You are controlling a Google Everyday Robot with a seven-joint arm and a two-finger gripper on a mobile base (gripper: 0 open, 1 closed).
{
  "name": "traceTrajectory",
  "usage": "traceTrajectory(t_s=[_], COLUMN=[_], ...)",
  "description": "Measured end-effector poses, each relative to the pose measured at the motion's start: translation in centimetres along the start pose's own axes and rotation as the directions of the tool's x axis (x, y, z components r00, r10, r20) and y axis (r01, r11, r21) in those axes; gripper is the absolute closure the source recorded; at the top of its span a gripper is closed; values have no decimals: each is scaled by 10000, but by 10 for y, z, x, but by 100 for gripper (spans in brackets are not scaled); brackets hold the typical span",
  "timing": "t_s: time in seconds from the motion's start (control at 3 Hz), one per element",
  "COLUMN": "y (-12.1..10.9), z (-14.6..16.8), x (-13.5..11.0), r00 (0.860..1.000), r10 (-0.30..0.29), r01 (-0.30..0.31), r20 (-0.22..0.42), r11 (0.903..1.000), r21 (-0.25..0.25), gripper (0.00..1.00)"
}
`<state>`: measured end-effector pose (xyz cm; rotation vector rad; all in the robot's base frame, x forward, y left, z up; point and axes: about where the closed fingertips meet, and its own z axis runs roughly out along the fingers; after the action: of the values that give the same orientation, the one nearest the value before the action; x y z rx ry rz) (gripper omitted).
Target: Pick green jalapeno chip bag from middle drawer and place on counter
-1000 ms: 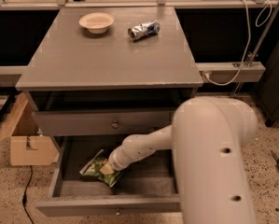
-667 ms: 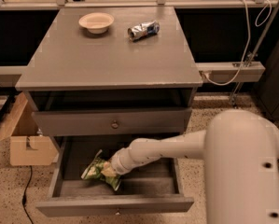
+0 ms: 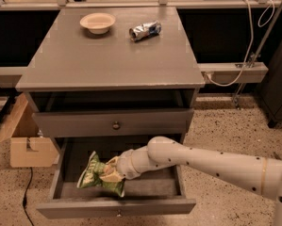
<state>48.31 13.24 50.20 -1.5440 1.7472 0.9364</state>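
While the pale arm (image 3: pixel 211 163) reaches in from the right edge of the view, its gripper (image 3: pixel 109 171) sits low inside the open middle drawer (image 3: pixel 58 172), over the left half of the dark floor; the tan fingers (image 3: pixel 111 177) are closed narrowly on the green chip bag (image 3: pixel 90 174), pinching its right side; the bag is crumpled and tilted, its upper corner pointing up and to the left, its lower edge down near the front wall of the drawer; whether that edge touches the drawer floor cannot be told.

Pulled well out, the drawer shows both grey side walls and a tiny knob on its front; just above it a closed drawer front (image 3: pixel 84 124) carries a round brass knob (image 3: pixel 116 125); above that front lies an open dark gap under the top.

On the counter (image 3: pixel 107 62), near the back, a shallow cream bowl (image 3: pixel 97 22) stands to the left; a shiny silver-and-blue drink can (image 3: pixel 145 30) lies just to its right, apart from it; the bag is nowhere on that surface.

Beside the cabinet on the left, a cardboard box (image 3: pixel 28 147) rests on the speckled floor (image 3: pixel 225 126); a white cable (image 3: pixel 246 41) hangs at the right, behind the cabinet.
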Motion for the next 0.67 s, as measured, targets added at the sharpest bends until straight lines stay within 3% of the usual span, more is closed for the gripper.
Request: traceTrajectory(t_s=[0.33,0.67], y=[10,14], z=[-56,-91], x=[-46,-42], r00=[9793,9649], r10=[-906,-1667], r01=[949,1645], r20=[1811,2031], r11=[9954,9860], r21=[-148,280], gripper=[100,100])
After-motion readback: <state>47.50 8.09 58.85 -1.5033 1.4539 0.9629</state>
